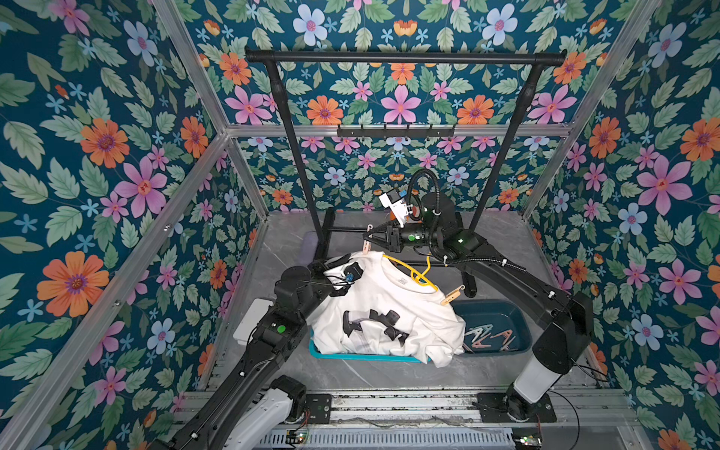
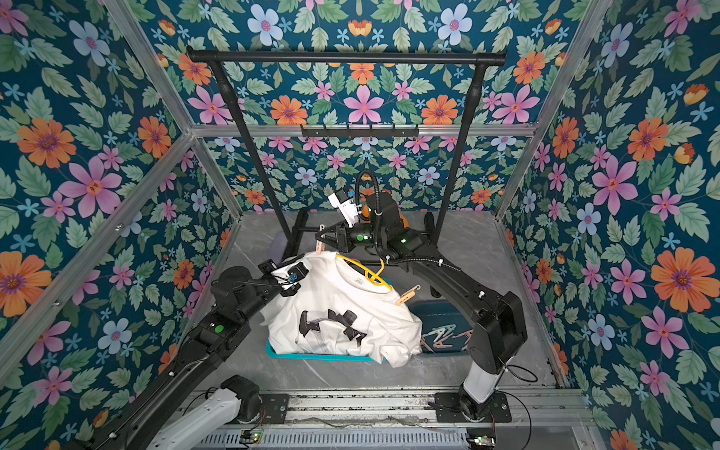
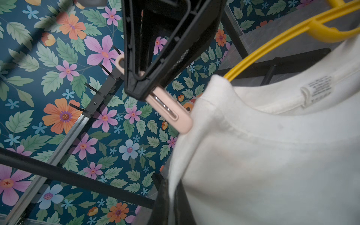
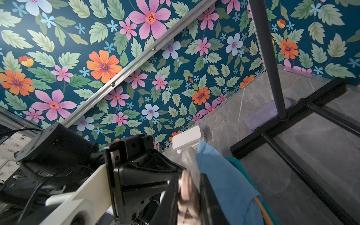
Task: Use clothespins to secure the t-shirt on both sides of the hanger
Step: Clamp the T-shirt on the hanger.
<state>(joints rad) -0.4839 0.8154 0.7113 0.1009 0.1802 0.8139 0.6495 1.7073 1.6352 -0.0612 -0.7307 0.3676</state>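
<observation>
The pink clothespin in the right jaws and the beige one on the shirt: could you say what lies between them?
Both top views show the yellow hanger and the t-shirt collar between the pink clothespin and the beige clothespin.

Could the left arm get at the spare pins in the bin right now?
Probably not: the left gripper is shut on the shirt, and the bin with the pins lies beyond the shirt heap.

Dark teal wallpaper (image 1: 97,156) with pink, orange and pale-blue flowers covers three walls, crossed by aluminium frame bars (image 1: 272,130). The bench (image 1: 389,374) is grey marble-patterned. A black garment rack (image 1: 405,57) stands along its far edge; a black hook strip (image 1: 393,132) hangs on the back wall.
</observation>
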